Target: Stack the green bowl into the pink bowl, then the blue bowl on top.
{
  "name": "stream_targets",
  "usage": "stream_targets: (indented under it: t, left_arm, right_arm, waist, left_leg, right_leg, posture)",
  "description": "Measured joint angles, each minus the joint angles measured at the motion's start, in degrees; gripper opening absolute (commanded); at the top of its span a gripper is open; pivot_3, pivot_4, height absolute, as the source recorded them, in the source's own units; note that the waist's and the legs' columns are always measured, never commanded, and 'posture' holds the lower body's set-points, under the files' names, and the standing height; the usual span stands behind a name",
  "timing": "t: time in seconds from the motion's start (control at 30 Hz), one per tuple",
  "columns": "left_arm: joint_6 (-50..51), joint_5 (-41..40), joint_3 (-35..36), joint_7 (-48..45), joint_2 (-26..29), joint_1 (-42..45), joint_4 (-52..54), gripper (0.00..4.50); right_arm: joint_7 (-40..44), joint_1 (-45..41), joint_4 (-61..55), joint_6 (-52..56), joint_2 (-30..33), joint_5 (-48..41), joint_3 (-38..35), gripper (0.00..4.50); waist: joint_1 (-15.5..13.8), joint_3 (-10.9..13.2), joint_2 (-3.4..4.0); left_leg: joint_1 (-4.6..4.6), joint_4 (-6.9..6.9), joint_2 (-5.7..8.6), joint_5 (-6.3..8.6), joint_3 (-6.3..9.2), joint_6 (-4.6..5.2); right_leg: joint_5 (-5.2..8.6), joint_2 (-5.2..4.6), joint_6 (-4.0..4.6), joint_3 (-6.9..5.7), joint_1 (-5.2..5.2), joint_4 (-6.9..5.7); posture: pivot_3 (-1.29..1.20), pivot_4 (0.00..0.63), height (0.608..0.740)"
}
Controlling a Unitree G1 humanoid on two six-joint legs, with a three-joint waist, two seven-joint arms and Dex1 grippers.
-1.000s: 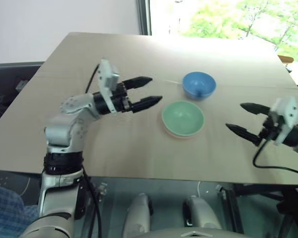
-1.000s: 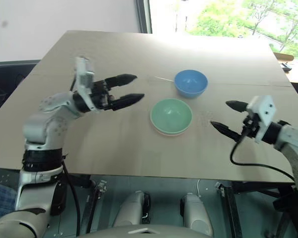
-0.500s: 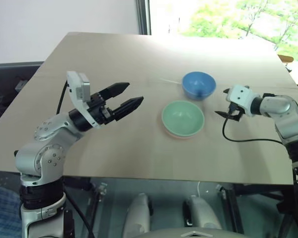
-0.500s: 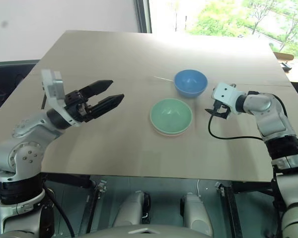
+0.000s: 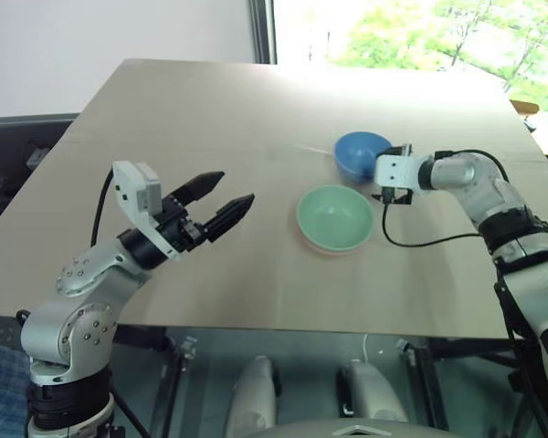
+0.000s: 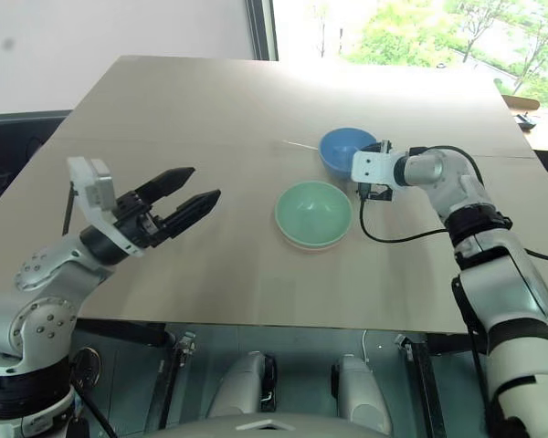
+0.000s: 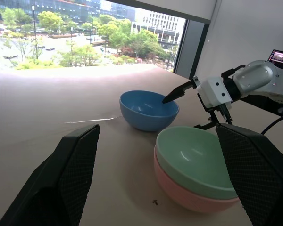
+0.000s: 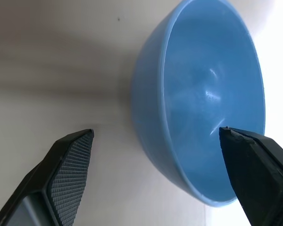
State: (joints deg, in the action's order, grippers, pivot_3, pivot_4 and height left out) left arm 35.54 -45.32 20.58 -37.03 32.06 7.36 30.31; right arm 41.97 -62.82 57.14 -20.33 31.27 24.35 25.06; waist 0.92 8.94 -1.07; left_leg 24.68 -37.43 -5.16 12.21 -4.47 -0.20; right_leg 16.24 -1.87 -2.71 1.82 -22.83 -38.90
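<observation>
pink bowl (image 7: pixel 179 187) mostly hidden under green bowl (image 5: pixel 336 216), rim showing

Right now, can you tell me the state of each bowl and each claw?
green bowl: upright, nested in the pink bowl.
pink bowl: upright on the table, under the green one.
blue bowl: upright, alone, not stacked.
left claw: open, holding nothing.
right claw: open, straddling the blue bowl's rim.
</observation>
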Motion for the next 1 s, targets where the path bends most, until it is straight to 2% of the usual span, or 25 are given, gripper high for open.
stream_targets:
  t: [0.07,0.17,0.23,0.27,0.3,0.43,0.67,0.8,0.9,1.0]
  left_arm:
    - [-0.19,0.0,-0.01,0.1,0.01,-0.05,0.05,4.36]
    - [-0.64,0.01,-0.07,0.56,0.01,-0.06,0.17,4.36]
    - [-0.96,0.01,-0.07,0.7,0.02,-0.12,0.19,4.36]
    - [-1.09,0.01,-0.07,0.72,0.1,-0.33,0.19,4.36]
    - [-1.12,0.01,-0.07,0.72,0.13,-0.46,0.19,4.36]
    - [-1.29,-0.25,-0.13,0.62,0.23,-0.43,0.19,4.36]
    - [-1.75,-0.87,-1.25,-0.62,0.82,0.95,-0.24,4.36]
    - [-2.05,-0.88,-2.25,-0.91,0.88,2.21,-0.94,4.36]
    - [-2.16,-0.83,-3.13,-1.63,1.27,2.77,-1.84,4.36]
    - [-2.35,-0.68,-3.78,-3.38,2.15,3.69,-3.71,4.36]
  right_arm:
    - [-1.34,-1.68,2.54,-0.58,-1.38,1.19,0.57,3.96]
    - [-2.31,-3.31,5.04,-2.09,-2.72,2.28,0.98,3.07]
    - [-2.89,-4.09,6.69,-3.56,-3.21,3.13,1.18,2.08]
    - [-3.25,-4.1,7.2,-3.91,-3.31,3.57,1.2,1.95]
    - [-3.42,-4.1,7.66,-4.16,-3.36,3.77,1.2,1.42]
    - [-3.35,-4.1,8.38,-5.01,-3.35,4.22,1.21,0.09]
    - [-2.1,-3.92,7.45,-5.48,-2.4,3.69,0.72,0.03]
    - [2.65,-2.29,0.32,-4.4,-0.51,-1.01,-2.86,0.03]
    - [10.48,0.55,-11.2,-0.43,2.11,-6.83,-5.68,0.03]
    - [25.03,6.84,-34.15,10.79,8.44,-16.26,-7.22,0.03]
  waist:
    - [0.07,0.0,0.0]
    - [0.07,0.01,0.01]
    - [0.0,0.01,0.01]
    - [0.0,0.01,0.01]
    - [0.03,0.01,0.02]
    - [0.08,0.02,0.03]
    - [0.04,0.03,0.04]
    - [0.03,0.04,0.05]
    - [-0.04,0.04,0.06]
    - [-0.28,0.1,0.14]
  left_leg:
    - [0.0,0.01,0.0,0.0,-0.02,0.0]
    - [0.01,0.01,0.0,0.0,-0.02,0.0]
    - [0.02,0.03,0.0,0.0,-0.03,0.0]
    - [0.02,0.03,0.0,0.0,-0.04,0.0]
    - [0.02,0.03,0.0,0.0,-0.05,0.0]
    - [0.02,0.04,0.0,0.0,-0.06,-0.01]
    - [0.03,0.06,0.0,0.0,-0.1,0.0]
    - [0.04,0.1,0.0,0.0,-0.12,0.0]
    - [0.05,0.15,0.0,0.01,-0.14,0.01]
    - [0.07,0.16,-0.01,0.09,-0.15,0.14]
  right_leg:
    - [0.0,0.0,0.0,0.01,-0.01,-0.01]
    - [0.0,0.0,0.0,0.01,-0.04,-0.01]
    - [0.0,-0.02,0.0,0.01,-0.04,0.0]
    - [0.0,-0.03,0.0,0.01,-0.04,0.0]
    - [0.0,-0.03,0.0,0.02,-0.05,-0.01]
    - [0.0,-0.03,0.0,0.03,-0.07,-0.03]
    - [0.0,-0.03,0.0,0.06,-0.1,-0.02]
    - [0.0,-0.03,0.0,0.1,-0.14,-0.02]
    - [0.0,-0.03,0.0,0.11,-0.19,-0.01]
    - [0.0,-0.03,0.0,0.1,-0.2,0.0]
  posture:
    - [0.0,0.15,0.74]
    - [0.0,0.15,0.74]
    - [0.0,0.15,0.74]
    - [0.0,0.15,0.74]
    - [0.0,0.15,0.74]
    - [0.0,0.15,0.74]
    - [0.0,0.15,0.74]
    - [0.0,0.15,0.74]
    - [0.0,0.15,0.74]
    - [0.0,0.15,0.74]
